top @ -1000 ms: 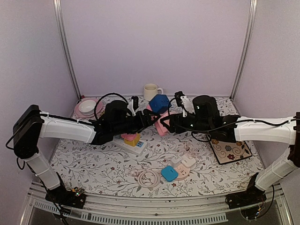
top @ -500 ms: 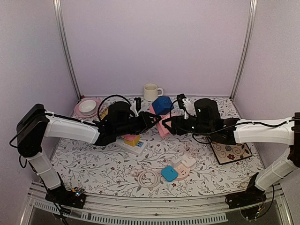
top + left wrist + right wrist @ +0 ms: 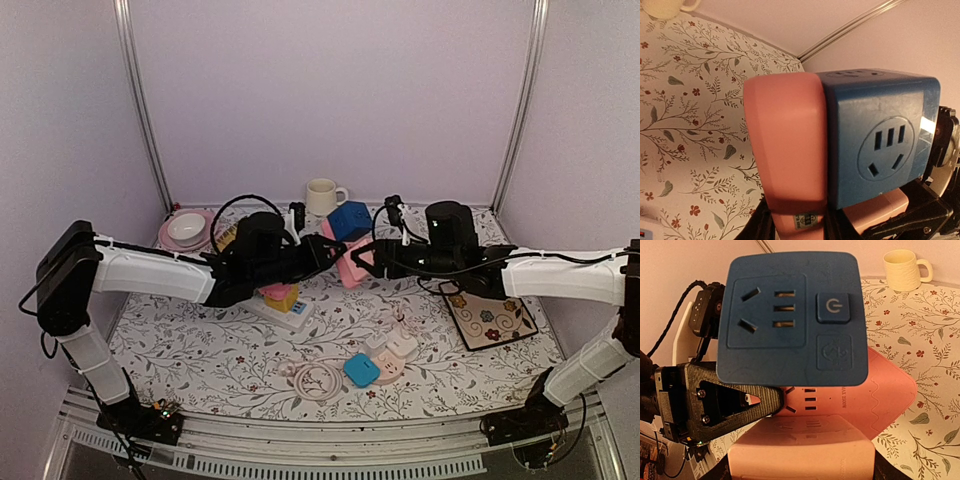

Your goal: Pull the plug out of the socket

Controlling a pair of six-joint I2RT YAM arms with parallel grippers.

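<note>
We look down on a table (image 3: 200, 350) covered in a pale cloth printed with leafy sprigs, closed in by plain lilac walls (image 3: 330, 100) with a metal post in each back corner. At the far left a pink plate (image 3: 165, 240) carries a white bowl (image 3: 186, 227). Next comes a white power strip (image 3: 292, 316) with a pink and yellow plug (image 3: 280, 296) on it. A cream mug (image 3: 321, 195) stands by the back wall. Toward the near edge lie a coil of white cable (image 3: 315, 381), a small blue adapter (image 3: 361, 369) and two white adapters (image 3: 392, 346). A beige flowered mat (image 3: 490, 322) lies on the right.

Above the middle of the table, lifted clear of the cloth, the two arms meet. The left gripper (image 3: 326, 250) comes in from the left, its fingers narrowed around the pink socket block (image 3: 346, 266), as far as its wrist view lets us judge. The blue cube plug (image 3: 347, 220) sits flush against that block, on its upper, far side, with no gap showing in either wrist view. The right gripper (image 3: 363, 263) reaches in from the right and clasps a separate, lighter pink plug set against that block, at a wider stance. The two grippers' fingertips are almost touching beneath the blue cube.
</note>
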